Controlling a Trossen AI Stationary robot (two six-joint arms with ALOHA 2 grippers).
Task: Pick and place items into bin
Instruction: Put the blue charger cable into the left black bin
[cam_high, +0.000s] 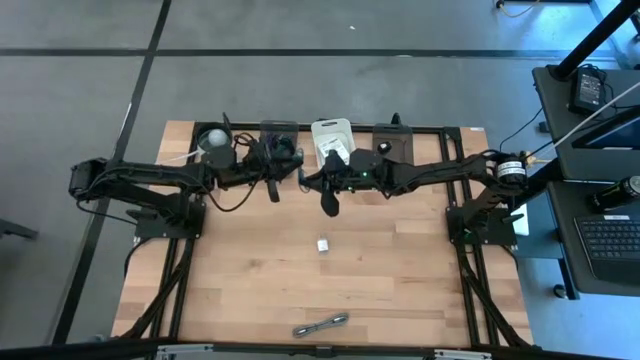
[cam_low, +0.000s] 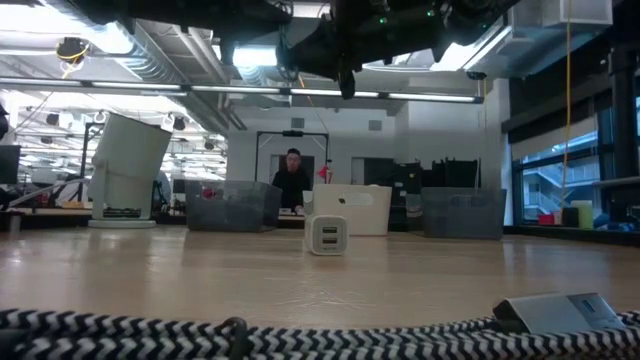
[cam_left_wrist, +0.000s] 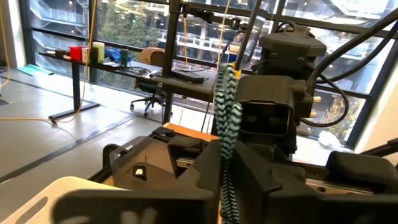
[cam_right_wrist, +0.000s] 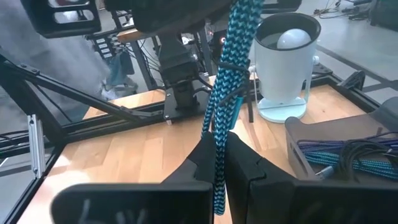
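Jaws first, left to right: your left gripper (cam_left_wrist: 225, 163) is clenched on a teal braided cable (cam_left_wrist: 227, 118), which runs straight up through the pinch. Your right gripper (cam_right_wrist: 217, 149) is pinched tight on what appears to be the same cable, caught mid-length with a thin tie around the strands just above the fingers. Both grippers sit up in the air just in front of the white bin (cam_high: 332, 128), the left one a little to its left and the right one level with it, so the cable hangs near that bin and not yet in any bin. Handling, as a judgement: light, limp and floppy, with a woven jacket that grips well. It will not hold a shape, so any free length will swing and drape. Take it where the strands are bundled by the tie, not on a single loose run, or loops may slip out. Orientation: the long axis looks strung between your two grips, roughly upright, from the lower right grip to the higher left one. From the high view you cannot trace its full run. A small white charger cube (cam_high: 323, 244) lies well in front of the white bin, untouched.
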